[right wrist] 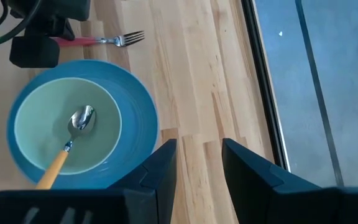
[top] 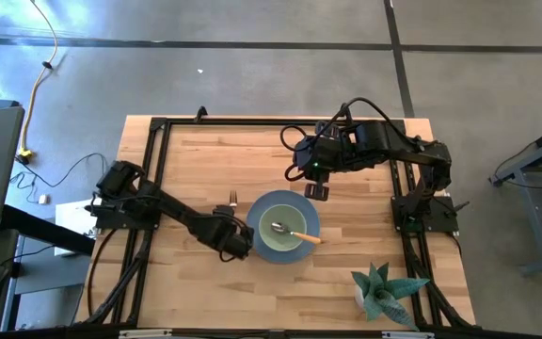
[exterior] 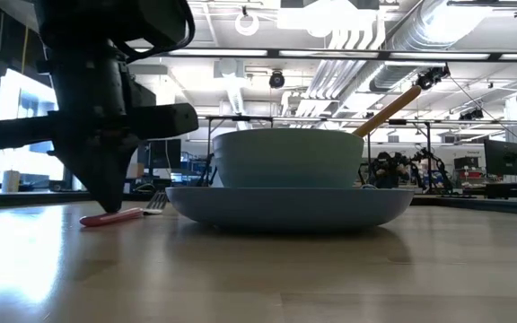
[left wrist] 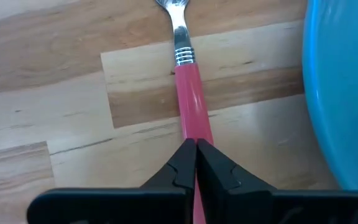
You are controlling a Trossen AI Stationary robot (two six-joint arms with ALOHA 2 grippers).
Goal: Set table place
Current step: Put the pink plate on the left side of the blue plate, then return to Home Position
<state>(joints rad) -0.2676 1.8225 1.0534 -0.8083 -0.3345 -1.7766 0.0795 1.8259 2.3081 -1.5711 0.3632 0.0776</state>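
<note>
The round blue-grey plate [top: 255, 218] lies on the table [top: 365, 240] with the pale green bowl [top: 285, 229] on it. The orange-handled spoon [top: 294, 233] rests in the bowl, its handle leaning over the rim [exterior: 386, 111]. The red-handled fork [top: 232, 201] lies just left of the plate, tines toward the far edge. My left gripper [top: 238, 247] is shut over the fork, not holding it, by the plate's near-left edge. My right gripper [top: 316, 192] hovers open over the plate's far-right edge, touching nothing. My left gripper has its shut fingertips on top of the fork's red handle [left wrist: 191, 124], with nothing between them, toward the handle's free end. It comes down from above, slanting from the table's left, with both fingers shut together above the handle. The fork lies flat along the table [exterior: 115, 216].
A spiky teal-green potted plant [top: 384, 292] stands near the table's near-right corner. The black rail frame [top: 158, 141] runs around the table top. Bare wood lies beyond the plate toward the far edge [right wrist: 191, 74] and to the left of the fork.
</note>
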